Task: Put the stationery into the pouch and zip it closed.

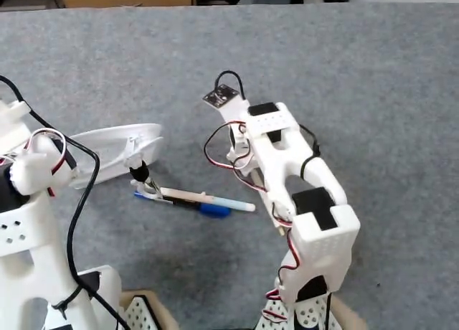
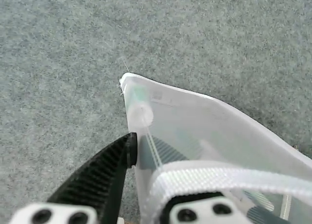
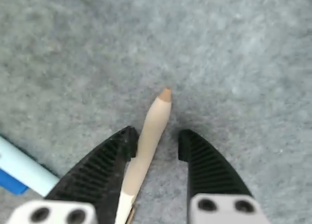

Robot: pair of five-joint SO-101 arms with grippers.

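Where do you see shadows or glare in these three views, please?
High view: soft, even light; the blue pen casts only a thin shadow on the grey table. Right wrist view: a faint shadow lies beside the pencil, inside the open right hand. Left wrist view: the translucent pouch is evenly lit, with no hard glare.

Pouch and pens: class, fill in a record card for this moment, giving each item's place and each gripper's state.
pouch: white, gripped at its edge by the left gripper
left gripper: shut on pouch
right gripper: open, fingers either side of the beige pen
beige pen: on the grey table, touching one finger
light blue pen, blue pen: lying on the table nearby, not in the pouch
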